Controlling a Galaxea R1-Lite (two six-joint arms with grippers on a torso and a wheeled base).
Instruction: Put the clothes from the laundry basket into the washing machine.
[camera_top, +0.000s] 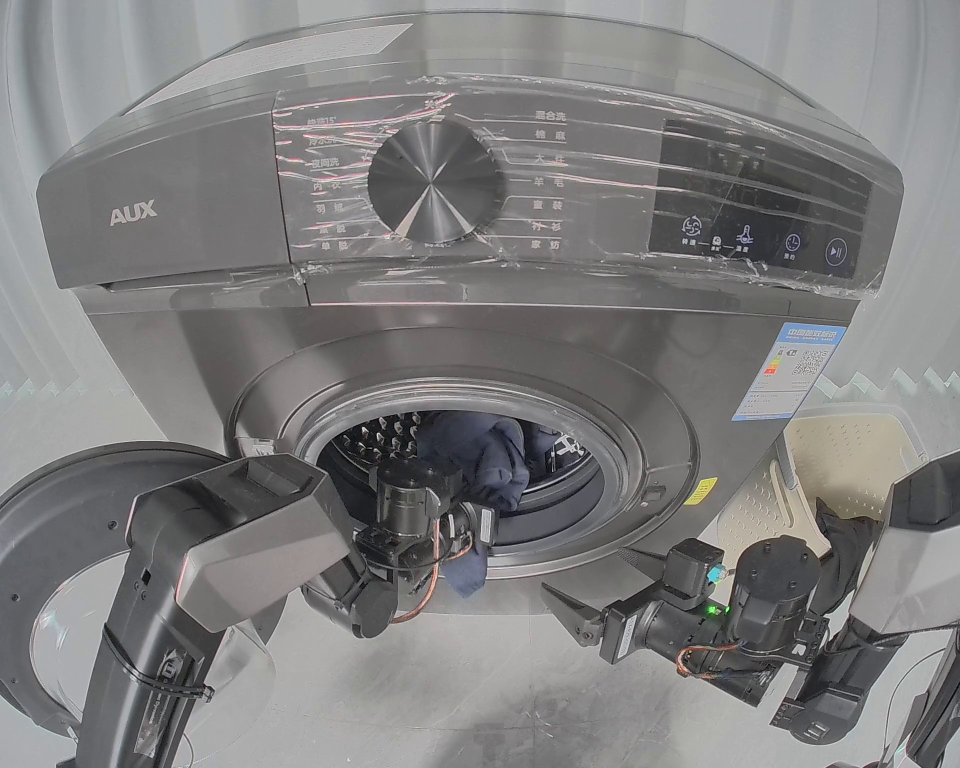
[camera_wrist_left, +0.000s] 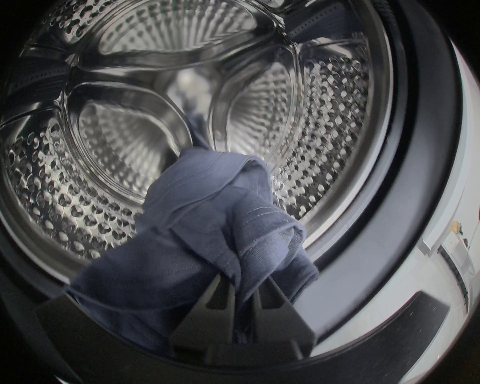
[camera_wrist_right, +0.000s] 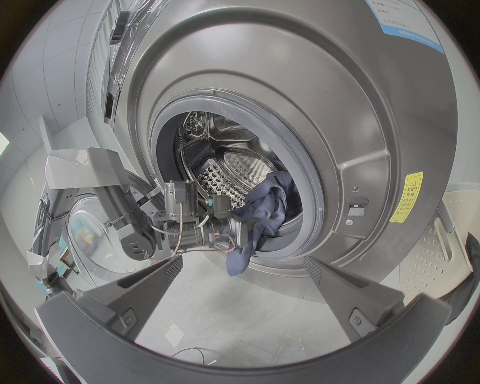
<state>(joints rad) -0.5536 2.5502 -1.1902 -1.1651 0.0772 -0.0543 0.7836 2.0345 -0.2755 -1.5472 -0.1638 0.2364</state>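
Low before the washing machine (camera_top: 480, 330), the right gripper (camera_wrist_right: 242, 267) hangs spread wide, while the left gripper (camera_wrist_left: 243, 300) at the door opening pinches a navy garment (camera_wrist_left: 200, 225) lying partly inside the steel drum (camera_wrist_left: 125, 125).

Looks like a laundry room, maybe a test room: big grey washing machine (camera_top: 470, 330) with plastic wrap (camera_top: 580, 170) on it, laundry basket (camera_top: 850, 450) beside it, pale curtain behind (camera_wrist_right: 45, 75).
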